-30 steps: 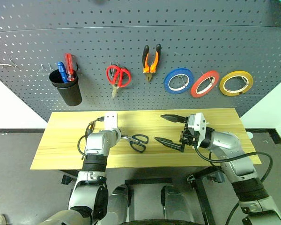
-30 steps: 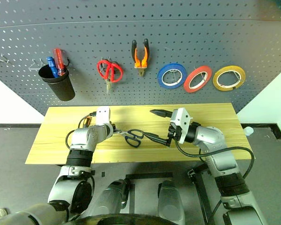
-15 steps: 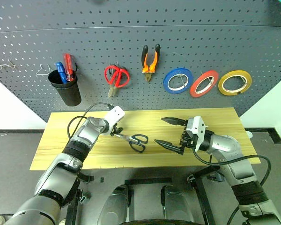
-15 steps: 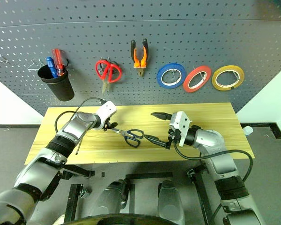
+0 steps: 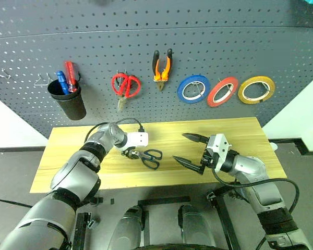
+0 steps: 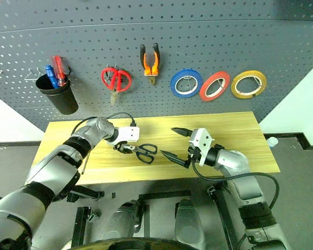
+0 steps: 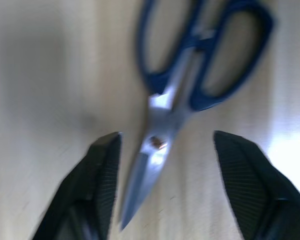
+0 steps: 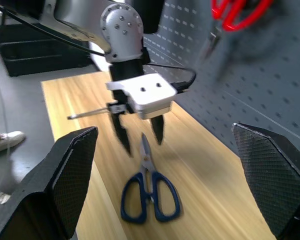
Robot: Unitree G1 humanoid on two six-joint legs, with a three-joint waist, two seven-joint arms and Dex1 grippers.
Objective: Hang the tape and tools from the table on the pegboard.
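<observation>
Left of centre in the head view, the robot's left gripper [image 5: 129, 153] points steeply down at the long light wood-grain table [image 5: 68, 143]. Its two black fingers [image 7: 102, 170] are spread wide, one on either side of the blades of the dark-blue-handled scissors [image 5: 150, 156], and they hold nothing. The scissors lie flat on the table just below the frame's centre, blades toward the left gripper and handle loops toward the right. Whether the fingertips touch the table cannot be told.

To the right of the scissors, the right gripper [image 5: 191, 150] hovers roughly level over the table, pointing toward the scissors. Its black fingers stand fully apart and empty, a little apart from the handle loops.

Above the table, the dark grey perforated pegboard [image 5: 281, 47] spans the upper half of the frame. From left to right it carries a black cup [image 5: 70, 101] holding a red-handled screwdriver [image 5: 71, 73] and a blue-handled screwdriver [image 5: 61, 82], then red-handled scissors [image 5: 125, 86], then orange-and-black-handled pliers [image 5: 162, 67] hanging with the jaws downward. Further right hang three rolls in a row: a blue roll of tape [image 5: 193, 88], a red roll of tape [image 5: 222, 91] and the thin yellow roll of tape [image 5: 256, 89], nearest the right edge.
</observation>
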